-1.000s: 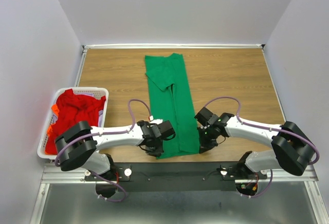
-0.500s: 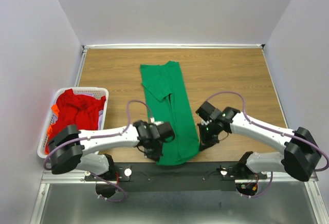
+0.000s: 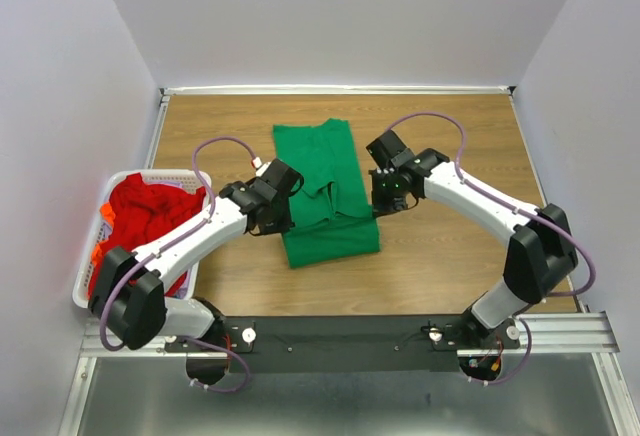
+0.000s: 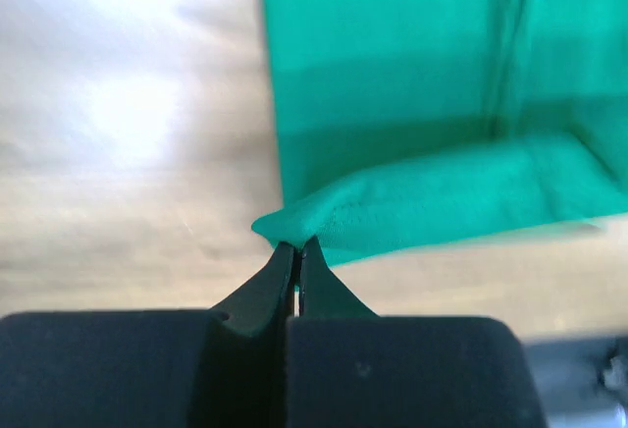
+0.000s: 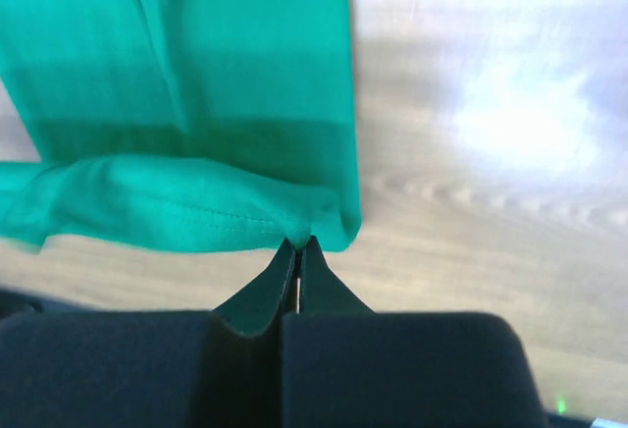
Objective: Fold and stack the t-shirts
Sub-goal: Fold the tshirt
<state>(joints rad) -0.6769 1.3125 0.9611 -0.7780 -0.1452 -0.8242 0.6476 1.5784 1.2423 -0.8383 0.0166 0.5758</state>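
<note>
The green t-shirt (image 3: 325, 196) lies in the middle of the table, folded lengthwise, with its near end lifted and doubled back over its middle. My left gripper (image 3: 283, 218) is shut on the shirt's left hem corner (image 4: 294, 224). My right gripper (image 3: 378, 203) is shut on the right hem corner (image 5: 314, 224). Both hold the hem a little above the cloth beneath. Red and orange t-shirts (image 3: 140, 218) are heaped in the basket at the left.
The white slatted basket (image 3: 190, 178) stands at the table's left edge. Bare wood table (image 3: 450, 136) lies to the right of the green shirt and behind it. White walls close in the back and both sides.
Both grippers have carried the green shirt's near hem away from the table's front edge toward the middle, so the shirt is now doubled over and much shorter.
</note>
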